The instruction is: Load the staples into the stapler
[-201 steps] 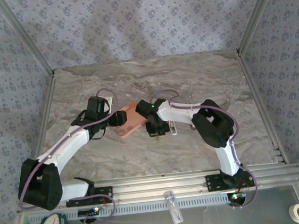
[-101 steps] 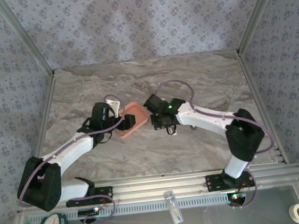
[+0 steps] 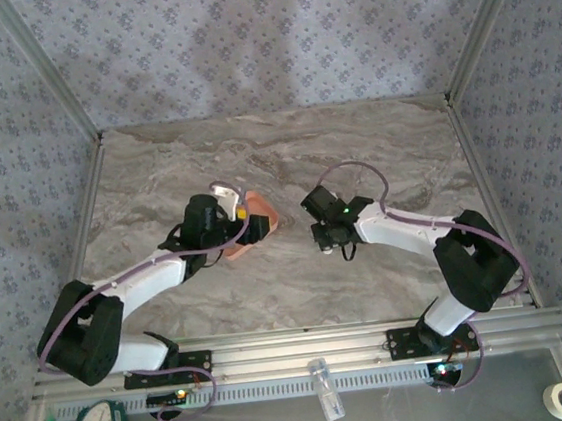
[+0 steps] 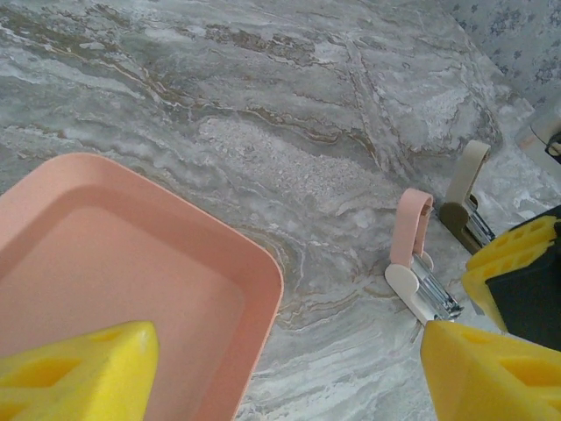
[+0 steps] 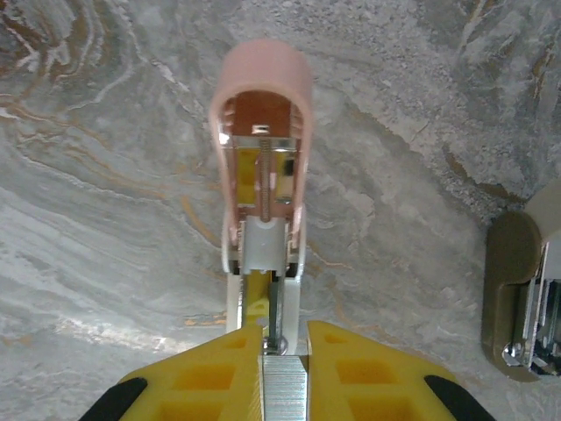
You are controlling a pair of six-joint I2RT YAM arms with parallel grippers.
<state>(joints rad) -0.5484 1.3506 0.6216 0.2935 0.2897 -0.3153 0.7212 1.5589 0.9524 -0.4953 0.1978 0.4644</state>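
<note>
Pose: left arm (image 3: 138, 281) reaches forward and inward, left claw (image 4: 287, 338) spread wide. The right arm (image 3: 414, 229) folds inward toward centre, right claw (image 5: 285, 338) pinched tight on a strip of staples.

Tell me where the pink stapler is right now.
In the right wrist view, the pink stapler is just ahead of the right claw, hinged open on the marble tabletop, with a beige stapler beside it.

The stapler (image 5: 261, 132) is tiny, pale pink and white, and swung open at its hinge. The pink top arm stands upright with its hollow underside and a thin metal rod showing. The white base with its silver channel is just ahead of the fingers of the right gripper (image 5: 285, 342). It is right of the salmon-pink tray (image 4: 254, 263), apart from it.
</note>
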